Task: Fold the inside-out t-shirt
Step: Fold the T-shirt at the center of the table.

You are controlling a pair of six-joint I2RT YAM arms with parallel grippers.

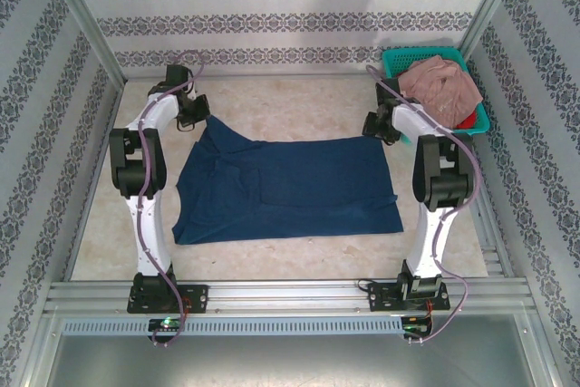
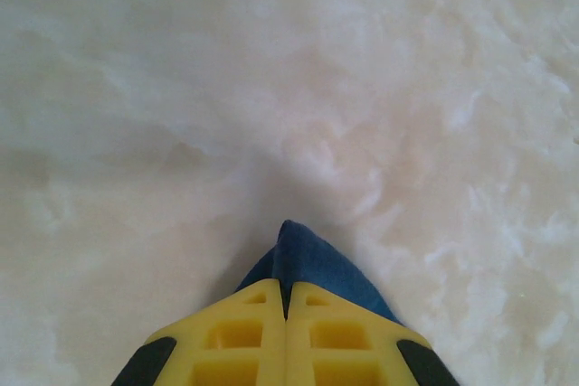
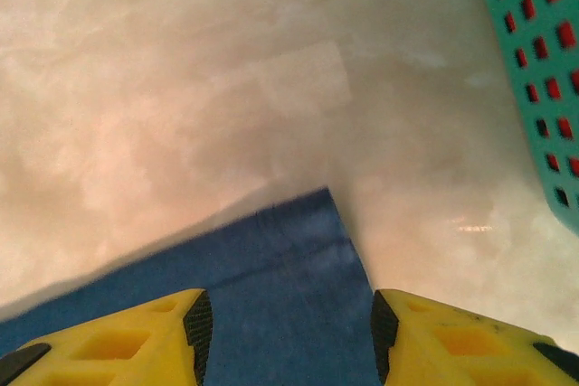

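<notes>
Two corners are offering holds on this limp, light t-shirt (image 1: 290,189): my left claw (image 2: 286,300) is pinching one, my right claw (image 3: 289,318) gaping over another.

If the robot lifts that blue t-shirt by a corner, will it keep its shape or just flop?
Probably flop: the t-shirt lies flat with soft wrinkles, so it should sag from any lifted corner. The left gripper is shut on a small peak of cloth, suggesting it bunches easily. On the smooth table it may slide when pulled.
</notes>
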